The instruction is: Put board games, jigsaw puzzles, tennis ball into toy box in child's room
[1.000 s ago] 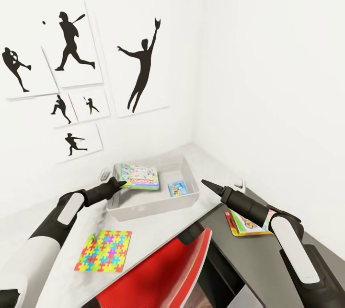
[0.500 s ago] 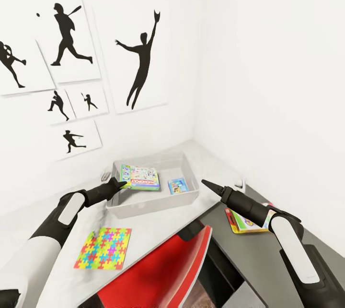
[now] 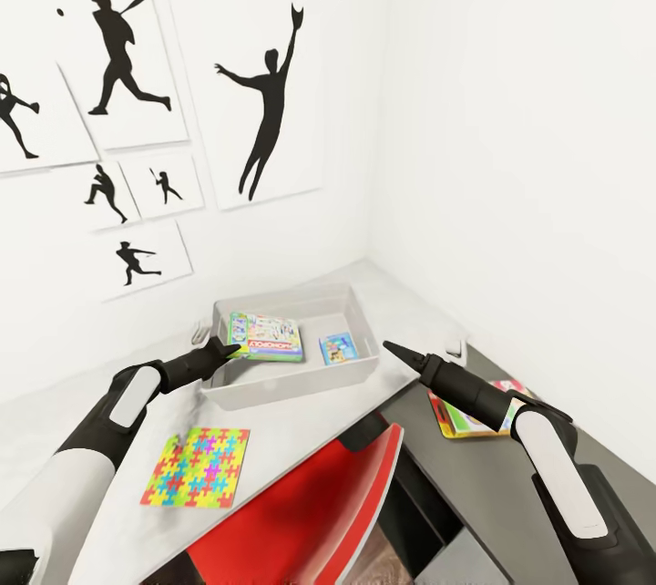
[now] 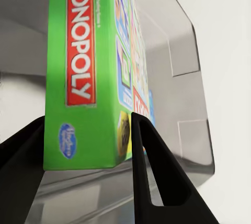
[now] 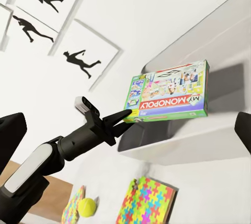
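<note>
My left gripper (image 3: pixel 231 350) is shut on the corner of a green Monopoly board game (image 3: pixel 267 336), with a finger (image 4: pixel 157 177) on each side of the box (image 4: pixel 83 77). The game hangs roughly level over the left part of the grey toy box (image 3: pixel 301 387). A small blue board game (image 3: pixel 337 349) lies inside the bin. One jigsaw puzzle (image 3: pixel 197 466) lies on the table (image 3: pixel 301 425) in front of the bin. The right wrist view has the tennis ball (image 5: pixel 87 206) beside a puzzle (image 5: pixel 144 203). My right gripper (image 3: pixel 394 350) hovers right of the bin, open and empty.
A third printed game box (image 3: pixel 460 423) lies on the dark lower section under my right forearm. A red chair back (image 3: pixel 319 512) stands against the table's front edge. White walls with silhouette posters (image 3: pixel 264 102) close off the corner behind the bin.
The whole picture has drifted a little, so the head camera moved. Both arms and the held Monopoly game have sunk a little with it toward the bin.
</note>
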You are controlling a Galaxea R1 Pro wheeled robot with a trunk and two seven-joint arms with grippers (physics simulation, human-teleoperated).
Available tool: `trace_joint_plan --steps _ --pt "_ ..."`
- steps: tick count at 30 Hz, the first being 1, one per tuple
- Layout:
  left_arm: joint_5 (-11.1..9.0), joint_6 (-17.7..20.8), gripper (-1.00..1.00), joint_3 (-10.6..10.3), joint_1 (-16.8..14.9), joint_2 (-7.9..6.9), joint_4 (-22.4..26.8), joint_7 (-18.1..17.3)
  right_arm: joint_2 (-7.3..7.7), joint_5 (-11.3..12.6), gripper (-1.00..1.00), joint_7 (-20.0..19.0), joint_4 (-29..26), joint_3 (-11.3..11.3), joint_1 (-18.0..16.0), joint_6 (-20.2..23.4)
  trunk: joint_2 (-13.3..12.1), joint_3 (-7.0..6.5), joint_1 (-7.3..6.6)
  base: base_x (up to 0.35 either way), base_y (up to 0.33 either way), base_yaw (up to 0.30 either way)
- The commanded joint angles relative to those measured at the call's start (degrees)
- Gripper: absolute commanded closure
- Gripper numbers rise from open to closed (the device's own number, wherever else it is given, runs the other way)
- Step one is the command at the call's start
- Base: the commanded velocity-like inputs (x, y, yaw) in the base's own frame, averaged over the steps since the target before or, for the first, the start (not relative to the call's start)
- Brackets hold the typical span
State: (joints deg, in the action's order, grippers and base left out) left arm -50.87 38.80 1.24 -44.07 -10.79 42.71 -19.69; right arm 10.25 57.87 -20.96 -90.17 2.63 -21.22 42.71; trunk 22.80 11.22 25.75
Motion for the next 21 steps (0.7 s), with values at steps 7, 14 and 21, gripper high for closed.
trace_joint_plan --steps 7,14,21 --pt "-0.27 0.48 1.0 0.23 -0.05 -0.13 0.01 -0.15 0.11 0.05 -1.0 -0.25 -0.01 -0.05 -0.05 0.18 0.12 0.49 0.03 0.0 0.0 0.0" --pt "-0.34 0.49 1.0 0.25 -0.05 -0.31 0.05 -0.35 0.09 0.1 -1.0 -0.06 -0.01 -0.08 -0.05 0.23 0.12 0.51 0.03 0.0 0.0 0.0" --pt "-0.37 0.49 1.0 0.25 -0.05 -0.37 0.09 -0.66 0.06 0.07 -1.0 -0.05 0.07 -0.08 -0.05 0.18 0.12 0.51 0.03 0.0 0.0 0.0"
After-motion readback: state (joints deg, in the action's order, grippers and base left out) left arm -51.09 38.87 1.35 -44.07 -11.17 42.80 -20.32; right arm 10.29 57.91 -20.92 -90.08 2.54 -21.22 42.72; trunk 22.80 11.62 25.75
